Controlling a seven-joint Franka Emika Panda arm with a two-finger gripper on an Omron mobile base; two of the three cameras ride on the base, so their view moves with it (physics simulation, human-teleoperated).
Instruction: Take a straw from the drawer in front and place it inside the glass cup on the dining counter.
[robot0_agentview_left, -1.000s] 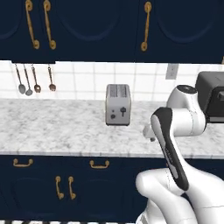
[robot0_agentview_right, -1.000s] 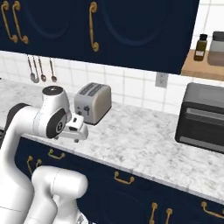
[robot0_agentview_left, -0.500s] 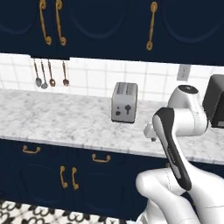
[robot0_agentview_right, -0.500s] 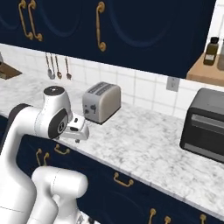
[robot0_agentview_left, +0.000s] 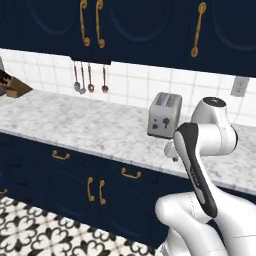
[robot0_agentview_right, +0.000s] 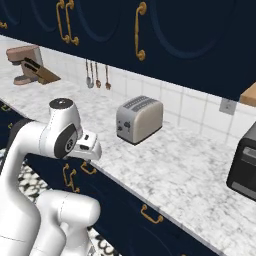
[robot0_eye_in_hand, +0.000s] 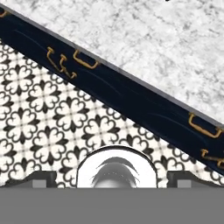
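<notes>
Hanging just off the front edge of the marble table (robot0_agentview_left: 90, 127), the pincer (robot0_eye_in_hand: 113, 177) looks down past the navy drawer fronts (robot0_eye_in_hand: 131, 94) to the patterned floor (robot0_eye_in_hand: 52, 131). Its tips stand far apart with nothing between them: wide and empty.

- Ahead of and above the pincer: the table edge, then the fronts with curved brass handles (robot0_eye_in_hand: 204, 126). All fronts look shut.
- Beyond the pincer, back on the table: a toaster (robot0_agentview_right: 139, 119), well apart from the hand.
- The straw: by my judgement it is shut away in one of the drawers under this table. I cannot tell which front is the right one from here.

Handling, judged from the task alone:
- A straw should be very light, thin and smooth, so it is likely to roll on a drawer floor.
- Probably a hollow tube, so a hard squeeze could flatten or kink it.
- Best hold is likely near the middle, across its length, with gentle closing.
- A mid-length grip leaves one end free to go down into the cup.
- The drawer comes first: hook the curved handle and pull straight out from the table.
</notes>
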